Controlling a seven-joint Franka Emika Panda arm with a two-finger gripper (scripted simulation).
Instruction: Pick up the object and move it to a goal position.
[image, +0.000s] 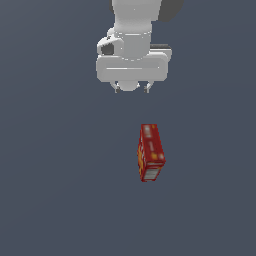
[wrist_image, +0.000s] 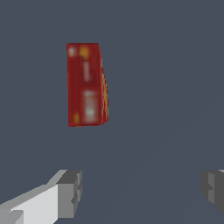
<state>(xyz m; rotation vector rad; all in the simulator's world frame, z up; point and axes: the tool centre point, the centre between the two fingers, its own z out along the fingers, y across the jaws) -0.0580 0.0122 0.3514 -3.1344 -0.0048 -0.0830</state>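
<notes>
The object (image: 150, 152) is a small red box with yellow-orange and white label patches, lying on the dark grey floor below the arm in the exterior view. The wrist view shows the object (wrist_image: 86, 84) lengthwise, ahead of the fingers and off toward one side of the gap. My white gripper (image: 132, 90) hangs well above the box, a little toward the exterior view's left of it, touching nothing. Its grey fingertips (wrist_image: 70, 193) stand far apart with only bare floor between them, so the gripper (wrist_image: 141, 190) is open.
A plain dark grey surface (image: 55, 190) fills both views. No other objects, walls or edges show.
</notes>
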